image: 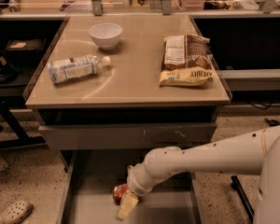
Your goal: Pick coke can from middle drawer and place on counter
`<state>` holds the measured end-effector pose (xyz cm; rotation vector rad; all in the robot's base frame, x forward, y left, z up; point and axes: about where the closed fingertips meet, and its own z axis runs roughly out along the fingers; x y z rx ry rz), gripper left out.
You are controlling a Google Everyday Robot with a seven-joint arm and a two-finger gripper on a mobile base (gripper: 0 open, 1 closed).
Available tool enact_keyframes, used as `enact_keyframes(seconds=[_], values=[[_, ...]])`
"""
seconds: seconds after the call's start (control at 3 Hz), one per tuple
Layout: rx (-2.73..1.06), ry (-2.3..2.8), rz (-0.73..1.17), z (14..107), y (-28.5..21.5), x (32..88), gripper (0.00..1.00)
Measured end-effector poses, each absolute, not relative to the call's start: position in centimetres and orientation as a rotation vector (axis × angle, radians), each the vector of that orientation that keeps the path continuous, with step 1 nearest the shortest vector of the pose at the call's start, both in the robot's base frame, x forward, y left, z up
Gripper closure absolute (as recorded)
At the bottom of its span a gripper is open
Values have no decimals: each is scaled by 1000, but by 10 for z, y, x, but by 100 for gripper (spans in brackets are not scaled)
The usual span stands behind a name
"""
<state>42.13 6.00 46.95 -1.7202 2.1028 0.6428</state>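
Note:
The coke can (119, 192) is a small red-orange can on the floor of the open middle drawer (91, 204), at the bottom of the view. My gripper (125, 204) hangs from the white arm reaching in from the right and sits right against the can, partly covering it. One pale finger (126, 206) shows just right of and below the can. The tan counter (130, 80) lies above the drawer cabinet.
On the counter lie a clear white-labelled bottle (75, 68) on its side, a white bowl (105, 34) and one snack bag (185, 59). The closed grey drawer front (130, 135) with pale scratches is above the open drawer. A sandal (11, 212) lies on the floor at left.

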Motion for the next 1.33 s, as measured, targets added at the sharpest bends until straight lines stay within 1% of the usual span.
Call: enact_keyframes(seconds=[0.67, 1.33], values=[[-1712, 2099, 641, 417, 63, 441, 0], [-1715, 2122, 640, 381, 56, 449, 0]])
